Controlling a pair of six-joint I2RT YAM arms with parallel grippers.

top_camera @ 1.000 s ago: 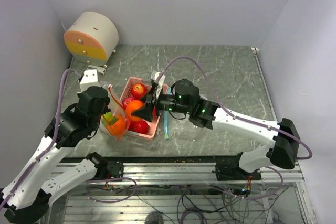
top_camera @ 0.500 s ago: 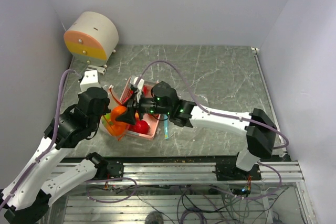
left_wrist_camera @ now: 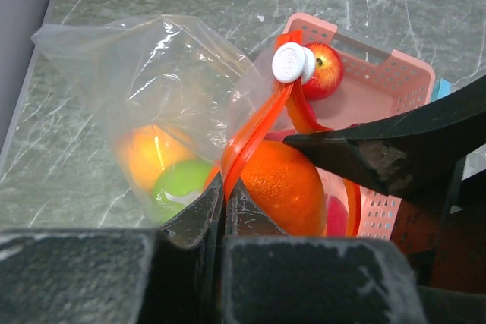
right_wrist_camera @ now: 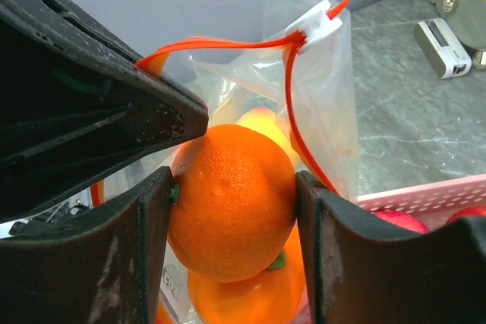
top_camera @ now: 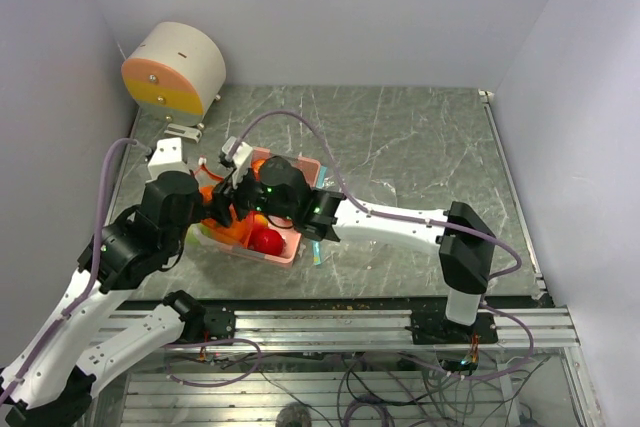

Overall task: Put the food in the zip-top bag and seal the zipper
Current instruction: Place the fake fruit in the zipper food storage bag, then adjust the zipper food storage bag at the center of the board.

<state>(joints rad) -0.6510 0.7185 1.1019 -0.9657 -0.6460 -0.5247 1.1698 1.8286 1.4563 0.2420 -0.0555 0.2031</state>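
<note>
A clear zip-top bag (left_wrist_camera: 137,73) with an orange-red zipper (left_wrist_camera: 254,130) and a white slider (left_wrist_camera: 288,62) stands open left of the pink basket (left_wrist_camera: 395,81). My left gripper (left_wrist_camera: 225,187) is shut on the zipper strip at the bag's mouth. My right gripper (right_wrist_camera: 231,210) is shut on an orange (right_wrist_camera: 231,199), right at the mouth. Inside the bag lie a green apple (left_wrist_camera: 181,187), another orange (right_wrist_camera: 243,297) and a yellow-orange fruit (right_wrist_camera: 262,123). Red apples (top_camera: 266,241) remain in the basket (top_camera: 290,252). In the top view both grippers (top_camera: 215,209) meet at the bag.
A round beige drum with an orange and yellow face (top_camera: 175,69) stands at the back left. A small white device (top_camera: 183,130) lies in front of it. A teal strip (top_camera: 315,237) lies beside the basket's right wall. The grey wall runs close on the left.
My right arm has swung left, carrying the orange from over the basket to the bag's mouth. The left gripper has kept its hold on the bag and barely moved.
</note>
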